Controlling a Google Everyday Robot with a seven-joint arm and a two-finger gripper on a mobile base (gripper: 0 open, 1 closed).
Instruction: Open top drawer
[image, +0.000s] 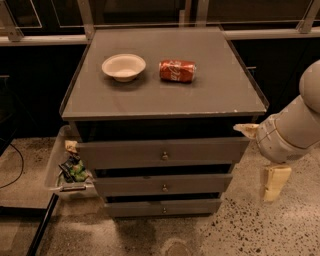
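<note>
While bowl (123, 66) and can (177, 71) sit above the top drawer (162, 152), the gripper (274, 182), fully open, hangs rightward.

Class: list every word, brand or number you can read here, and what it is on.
"Coca-Cola", apparently: blurred white script on the red can.
No readable text on the bowl, top drawer or gripper, right of the cabinet.
Wrappers in the floor tray: too blurred.

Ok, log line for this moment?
gripper: low, right of cabinet, clear of top drawer | knob: untouched | cabinet top: bowl, can on its side
</note>
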